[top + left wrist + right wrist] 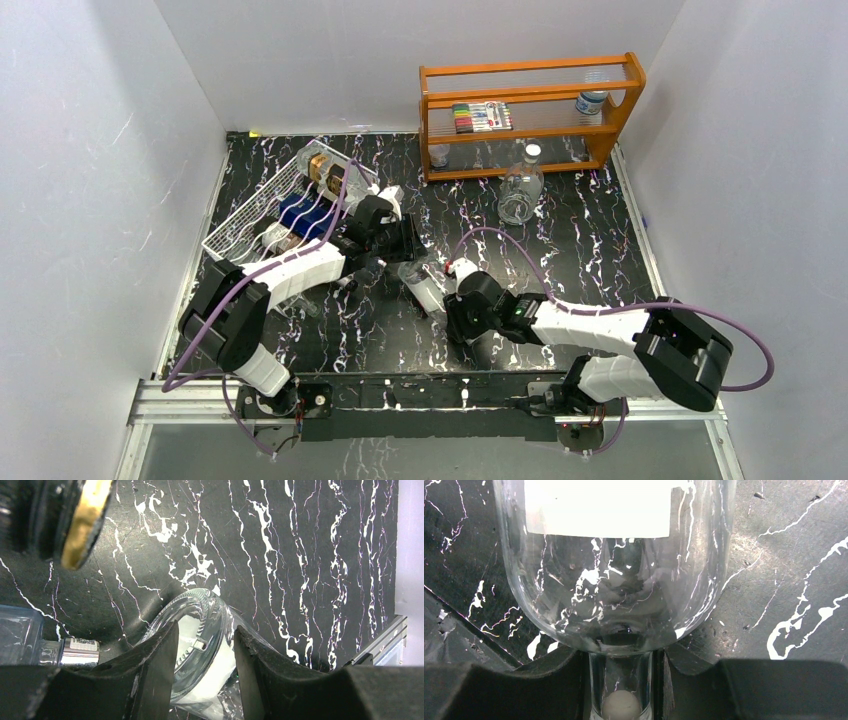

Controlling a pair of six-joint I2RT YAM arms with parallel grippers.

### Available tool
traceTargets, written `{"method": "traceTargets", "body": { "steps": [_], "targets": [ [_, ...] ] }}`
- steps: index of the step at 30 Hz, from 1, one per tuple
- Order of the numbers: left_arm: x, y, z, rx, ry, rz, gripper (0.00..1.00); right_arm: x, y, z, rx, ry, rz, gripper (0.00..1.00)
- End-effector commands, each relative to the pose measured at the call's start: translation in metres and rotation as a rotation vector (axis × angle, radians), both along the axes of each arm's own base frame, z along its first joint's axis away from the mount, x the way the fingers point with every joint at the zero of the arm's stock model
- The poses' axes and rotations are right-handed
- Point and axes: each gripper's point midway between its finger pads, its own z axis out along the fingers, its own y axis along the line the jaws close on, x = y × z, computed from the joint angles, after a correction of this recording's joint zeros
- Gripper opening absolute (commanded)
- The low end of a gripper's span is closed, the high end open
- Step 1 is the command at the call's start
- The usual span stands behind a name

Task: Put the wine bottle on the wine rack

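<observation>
1. Seen from overhead, the wine bottle [424, 283] is a clear glass one lying roughly level, in front of the wine rack [262, 215] and off to its right, apart from its wire. I cannot tell whether it rests on the dark marbled surface [580, 250] or hangs just above it.
2. Only the overhead view shows the rack itself, a white wire grid with a few brown and blue bottles lying in its waves.
3. The left wrist view gives what the overhead one hides: the left gripper [205, 630] is just above the bottle's base end, with the round glass bottom and the edge of a white label between its dark fingers [152, 667].
4. The right wrist view shows the other end. The right gripper [621, 666] is narrowed onto the thin neck just under the shoulder, and a pale round stopper sits inside the neck.
5. The left arm runs along the front of the rack, its forearm stretched rightward and its wrist tipped down.
6. The right arm is folded, its elbow far out on the side away from the rack and its forearm reaching back toward the rack, low over the surface.
7. Well to the right of the rack, a second clear bottle [521, 186] stands upright before an orange wooden shelf [530, 100].
</observation>
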Motion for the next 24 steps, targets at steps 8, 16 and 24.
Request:
{"method": "traceTargets", "body": {
  "steps": [8, 16, 24],
  "targets": [
    [-0.031, 0.01, -0.002, 0.047, 0.079, -0.043, 0.47, 0.026, -0.009, 0.015, -0.001, -0.113, -0.087, 0.0],
    [-0.021, 0.012, 0.042, 0.012, -0.019, -0.015, 0.64, 0.026, 0.0, 0.053, 0.139, -0.219, -0.02, 0.0],
    [-0.017, 0.024, 0.069, 0.009, -0.088, 0.041, 0.76, 0.025, -0.002, 0.066, 0.182, -0.255, -0.014, 0.0]
  ]
}}
